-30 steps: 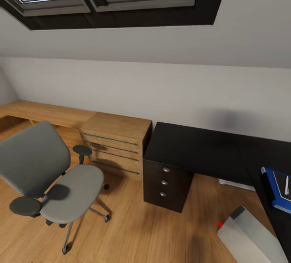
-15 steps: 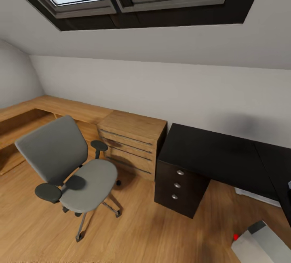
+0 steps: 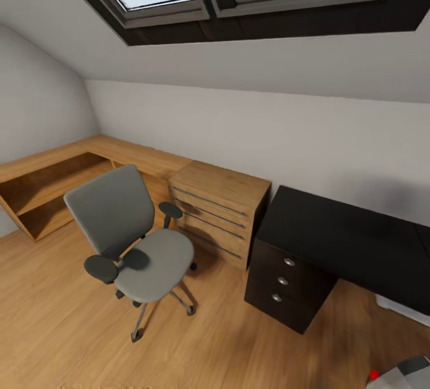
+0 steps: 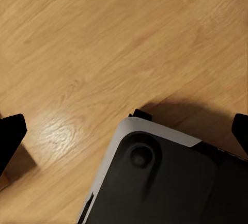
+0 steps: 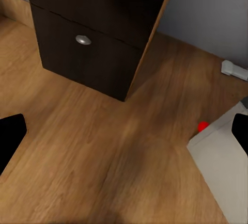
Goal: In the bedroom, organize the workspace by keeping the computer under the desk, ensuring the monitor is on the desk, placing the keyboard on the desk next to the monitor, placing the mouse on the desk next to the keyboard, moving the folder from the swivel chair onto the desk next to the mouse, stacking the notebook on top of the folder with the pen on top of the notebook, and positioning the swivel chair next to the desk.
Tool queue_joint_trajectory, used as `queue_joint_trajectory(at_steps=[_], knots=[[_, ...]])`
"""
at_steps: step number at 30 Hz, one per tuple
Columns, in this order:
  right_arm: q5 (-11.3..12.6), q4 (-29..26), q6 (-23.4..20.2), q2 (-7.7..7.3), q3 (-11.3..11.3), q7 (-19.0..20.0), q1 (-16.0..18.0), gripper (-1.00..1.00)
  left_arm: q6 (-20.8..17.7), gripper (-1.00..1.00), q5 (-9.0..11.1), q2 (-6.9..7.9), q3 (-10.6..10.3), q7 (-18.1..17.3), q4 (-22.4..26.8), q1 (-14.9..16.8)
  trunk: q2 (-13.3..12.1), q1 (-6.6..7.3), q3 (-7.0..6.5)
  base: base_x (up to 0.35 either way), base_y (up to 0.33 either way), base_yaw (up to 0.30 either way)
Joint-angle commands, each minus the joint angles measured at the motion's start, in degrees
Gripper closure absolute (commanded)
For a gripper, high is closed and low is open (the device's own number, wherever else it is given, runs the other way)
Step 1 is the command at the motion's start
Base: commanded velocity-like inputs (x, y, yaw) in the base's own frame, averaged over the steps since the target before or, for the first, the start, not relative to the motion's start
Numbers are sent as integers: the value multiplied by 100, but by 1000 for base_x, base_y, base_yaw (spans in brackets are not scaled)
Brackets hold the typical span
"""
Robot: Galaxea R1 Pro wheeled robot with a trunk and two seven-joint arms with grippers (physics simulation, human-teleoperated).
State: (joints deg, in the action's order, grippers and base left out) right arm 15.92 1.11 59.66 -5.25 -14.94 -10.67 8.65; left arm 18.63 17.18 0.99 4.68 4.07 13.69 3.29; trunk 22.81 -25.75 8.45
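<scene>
The head view looks across a bedroom under a sloping ceiling. The grey upholstered swivel chair with black armrests (image 3: 134, 244) stands on the wooden floor (image 3: 60, 329), its seat bare, in front of a low light-wood cabinet with long handles (image 3: 222, 211) and well apart from the black-topped desk with a three-drawer unit (image 3: 340, 239). The part of the desk top that shows carries nothing. A corner of the light grey computer tower with a red dot (image 3: 401, 375) lies at the lower edge, on the floor beside the desk.

In the left wrist view the left tool (image 4: 124, 131) hangs over bare floor with its dark fingertips wide apart, holding nothing; a grey and black part of the robot sits below it. In the right wrist view the right tool (image 5: 124, 131) is likewise spread and empty, pointing at the floor between the drawer unit and the computer.

The risk appears to be in moving on: the computer lies close to the robot, and a careless turn of the base could knock it or push it farther from its place under the desk. Pushing the chair off centre could spin it away on its castors.
</scene>
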Motion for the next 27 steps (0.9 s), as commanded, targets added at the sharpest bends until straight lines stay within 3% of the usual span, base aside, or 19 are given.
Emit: queue_joint_trajectory(at_steps=[1,21,27], knots=[[25,12,34,0,-53,-27,-6,-100,49,-100,-2,-2,16,0,-21,5,11,-3,13,0,0,275],[43,-5,34,7,-50,-59,-117,-100,203,-100,1,-1,17,6,-139,5,11,-3,77,0,0,263],[35,-18,-529,14,-56,-64,-117,-100,203,-100,-1,0,16,4,-139,5,11,-3,98,0,0,248]])
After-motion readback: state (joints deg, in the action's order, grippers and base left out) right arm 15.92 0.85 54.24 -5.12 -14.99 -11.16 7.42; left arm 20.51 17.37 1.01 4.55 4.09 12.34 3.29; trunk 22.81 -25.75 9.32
